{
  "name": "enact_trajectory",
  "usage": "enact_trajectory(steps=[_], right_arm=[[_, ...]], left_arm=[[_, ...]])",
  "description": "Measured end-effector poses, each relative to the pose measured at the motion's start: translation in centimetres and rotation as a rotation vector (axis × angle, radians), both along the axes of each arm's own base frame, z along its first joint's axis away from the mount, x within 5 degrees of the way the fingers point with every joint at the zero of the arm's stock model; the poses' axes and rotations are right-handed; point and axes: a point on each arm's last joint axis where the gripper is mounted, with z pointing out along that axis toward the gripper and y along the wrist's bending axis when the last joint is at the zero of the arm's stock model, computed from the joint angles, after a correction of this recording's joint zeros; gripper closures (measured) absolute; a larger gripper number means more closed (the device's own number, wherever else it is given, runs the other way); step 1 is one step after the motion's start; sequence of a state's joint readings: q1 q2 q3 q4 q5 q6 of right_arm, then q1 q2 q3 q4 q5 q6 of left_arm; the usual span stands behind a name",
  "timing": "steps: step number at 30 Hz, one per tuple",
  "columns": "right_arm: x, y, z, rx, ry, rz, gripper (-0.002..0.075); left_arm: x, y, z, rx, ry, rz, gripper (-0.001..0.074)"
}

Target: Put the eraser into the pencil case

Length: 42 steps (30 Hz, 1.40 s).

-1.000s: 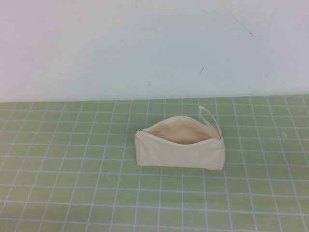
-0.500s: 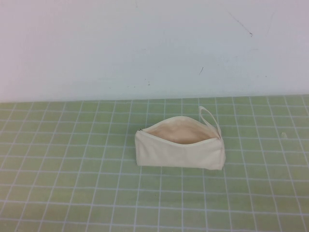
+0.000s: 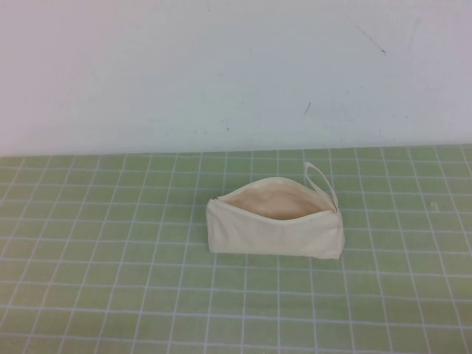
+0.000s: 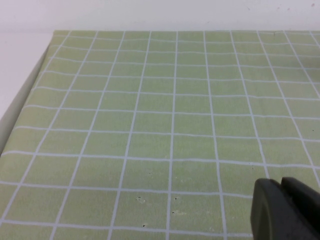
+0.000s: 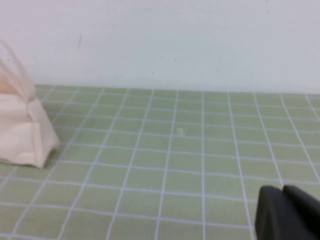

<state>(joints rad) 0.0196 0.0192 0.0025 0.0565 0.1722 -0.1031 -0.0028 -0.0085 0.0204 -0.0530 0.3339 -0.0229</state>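
The pencil case [image 3: 274, 227], a cream fabric pouch, lies on the green grid mat at the centre, unzipped, with its beige lining [image 3: 274, 202] showing and its loop strap [image 3: 322, 179] at the right end. Its strap end also shows in the right wrist view [image 5: 22, 132]. A tiny pale tan speck [image 3: 434, 206] lies on the mat right of the case and also shows in the right wrist view [image 5: 180, 131]; it is too small to tell whether it is the eraser. My left gripper [image 4: 280, 182] and right gripper [image 5: 281, 189] are shut and empty, low over bare mat, outside the high view.
The green grid mat [image 3: 110, 280] ends at a white wall [image 3: 221, 74] behind the case. In the left wrist view the mat's edge [image 4: 25, 100] runs along a white surface.
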Motion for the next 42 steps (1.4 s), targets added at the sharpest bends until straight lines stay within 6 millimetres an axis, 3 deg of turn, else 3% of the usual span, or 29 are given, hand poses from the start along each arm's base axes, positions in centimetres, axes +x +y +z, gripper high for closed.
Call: enact_trajectory(steps=[11, 42], right_arm=[[-0.5, -0.4, -2.1, 0.043, 0.159, -0.056, 0.0727], [-0.5, -0.4, -2.2, 0.05, 0.169, -0.062, 0.0727]], left_arm=[[0.0, 0.0, 0.0, 0.0, 0.0, 0.0, 0.0737], [0.0, 0.0, 0.0, 0.0, 0.0, 0.0, 0.0737]])
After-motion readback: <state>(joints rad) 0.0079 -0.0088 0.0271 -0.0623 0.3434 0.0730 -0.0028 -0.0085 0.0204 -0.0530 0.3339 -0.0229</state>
